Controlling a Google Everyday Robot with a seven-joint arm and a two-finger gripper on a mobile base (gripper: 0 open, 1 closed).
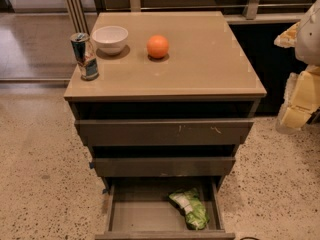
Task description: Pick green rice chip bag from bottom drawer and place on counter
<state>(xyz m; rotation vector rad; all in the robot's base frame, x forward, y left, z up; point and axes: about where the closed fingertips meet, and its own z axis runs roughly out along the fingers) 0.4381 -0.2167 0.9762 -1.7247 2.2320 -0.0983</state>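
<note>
The green rice chip bag (189,209) lies in the right half of the open bottom drawer (135,216), near its right wall, crumpled and angled. The counter (200,64) is the beige top of the cabinet above. My gripper (296,101) hangs at the far right edge of the view, beside the cabinet above the height of the counter. It is well above and to the right of the bag, holds nothing that I can see, and is partly cut off by the frame.
On the counter stand a drink can (85,56) at the front left, a white bowl (110,39) behind it and an orange (157,46) near the middle. Two upper drawers (165,132) stick out slightly. Speckled floor surrounds the cabinet.
</note>
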